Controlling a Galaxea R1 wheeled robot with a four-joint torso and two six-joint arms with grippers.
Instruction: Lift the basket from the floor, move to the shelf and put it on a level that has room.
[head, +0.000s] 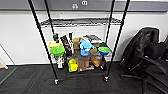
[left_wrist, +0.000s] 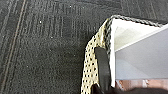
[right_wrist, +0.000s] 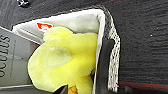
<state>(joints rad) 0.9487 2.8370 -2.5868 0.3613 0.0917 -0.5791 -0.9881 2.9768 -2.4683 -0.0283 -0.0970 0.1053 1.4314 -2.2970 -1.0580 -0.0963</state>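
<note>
The basket (right_wrist: 113, 50), still on the floor (left_wrist: 45, 45), was about to be pinched at opposite rims by the left hand (left_wrist: 106, 75) and right hand (right_wrist: 103, 70). It was judged light, pliable, loaded; rim grips suited it.

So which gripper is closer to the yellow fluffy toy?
Right. The right gripper is at the basket wall beside the yellow toy; the left gripper is beside a grey box.

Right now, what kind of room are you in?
Probably an office: dark grey carpet tiles, a black office chair with a jacket draped on it, and a wire rack of supplies against a plain white wall.
</note>
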